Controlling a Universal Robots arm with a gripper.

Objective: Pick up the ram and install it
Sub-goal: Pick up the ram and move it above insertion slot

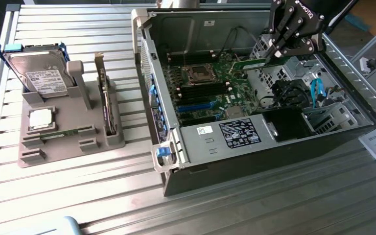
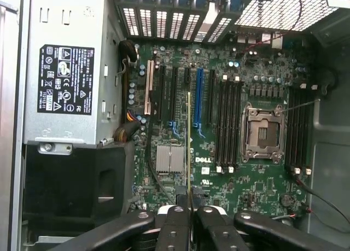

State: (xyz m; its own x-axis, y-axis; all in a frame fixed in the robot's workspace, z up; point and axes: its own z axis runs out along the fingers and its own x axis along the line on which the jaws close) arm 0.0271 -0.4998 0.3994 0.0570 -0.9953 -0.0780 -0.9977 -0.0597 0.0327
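A slatted metal table (image 1: 77, 196) carries an open computer case (image 1: 240, 161) on the exterior view's right, with its motherboard (image 1: 204, 90) exposed. Over the board's far side, the gripper (image 1: 277, 55) is clamped on the ram (image 1: 252, 64), held edge-down above the slots.

Even, cool light outside, with deeper shade inside the case.
In the exterior view the slatted tabletop (image 1: 77, 196) shines pale, brightest toward ten o'clock, while the computer case (image 1: 195, 29) holds shadow around three o'clock. In the wrist view the motherboard (image 2: 229, 191) is evenly lit, the power supply (image 2: 33, 21) gleams, and the ram (image 2: 189, 147) shows a thin bright edge.
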